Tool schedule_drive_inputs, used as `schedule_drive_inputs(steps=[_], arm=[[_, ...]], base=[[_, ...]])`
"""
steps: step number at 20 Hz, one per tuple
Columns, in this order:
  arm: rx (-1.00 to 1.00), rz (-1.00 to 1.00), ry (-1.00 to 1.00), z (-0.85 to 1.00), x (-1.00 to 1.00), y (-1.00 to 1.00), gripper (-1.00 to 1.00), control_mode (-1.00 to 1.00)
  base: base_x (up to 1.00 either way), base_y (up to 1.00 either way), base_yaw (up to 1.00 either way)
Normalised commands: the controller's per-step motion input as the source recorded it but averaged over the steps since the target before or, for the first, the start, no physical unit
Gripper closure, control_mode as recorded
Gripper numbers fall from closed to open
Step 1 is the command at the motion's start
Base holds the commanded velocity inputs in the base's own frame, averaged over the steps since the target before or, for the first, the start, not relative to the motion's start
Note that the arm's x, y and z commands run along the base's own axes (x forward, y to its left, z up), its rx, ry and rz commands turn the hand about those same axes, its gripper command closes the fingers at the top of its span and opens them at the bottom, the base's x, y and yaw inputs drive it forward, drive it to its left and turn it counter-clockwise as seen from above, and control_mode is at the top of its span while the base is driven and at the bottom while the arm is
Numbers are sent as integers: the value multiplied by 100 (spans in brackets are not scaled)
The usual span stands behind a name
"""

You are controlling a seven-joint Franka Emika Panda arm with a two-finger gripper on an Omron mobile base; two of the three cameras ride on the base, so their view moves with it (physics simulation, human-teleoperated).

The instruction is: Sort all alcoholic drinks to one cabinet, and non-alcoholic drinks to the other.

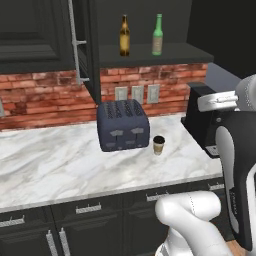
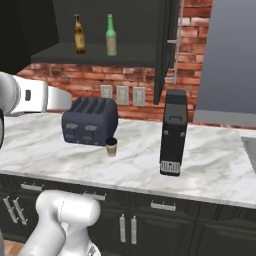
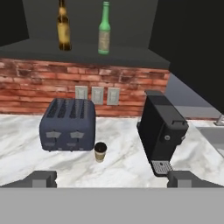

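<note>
White-grey marble countertop [image 1: 55, 165] spans the frame centre in both base views, w/ dark cabinet fronts and silver handles below and a red brick backsplash [image 1: 45, 97] behind, carrying three pale wall outlets [image 1: 137, 94]. Upper centre: open dark wall cabinet [image 1: 150, 52], door swung out at left of the left base view; on its shelf stand an amber-brown long-necked glass bottle [image 1: 124, 36] and, just to its right, a green long-necked glass bottle [image 1: 157, 35], both upright, apart. Counter, centre: dark blue four-slot toaster [image 1: 122, 125]; a small tan paper cup w/ dark lid [image 1: 158, 145] stands upright just beside its front right corner, not touching. Right of the cup: black coffee machine [image 2: 173, 132]. Hand view, bottom: two-finger gripper [image 3: 112, 179] w/ tips spread fully wide, holding nothing, well back from the cup.
</note>
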Motion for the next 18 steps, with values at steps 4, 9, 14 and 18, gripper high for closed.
schedule_drive_inputs(steps=[4,9,14,18], arm=[[0,0,0,0,0,0,-100,100],[0,0,0,0,0,0,-100,100],[0,0,0,0,0,0,-100,100],[0,0,0,0,0,0,-100,100]], base=[[37,18,0],[33,16,0],[10,5,0],[0,0,0]])
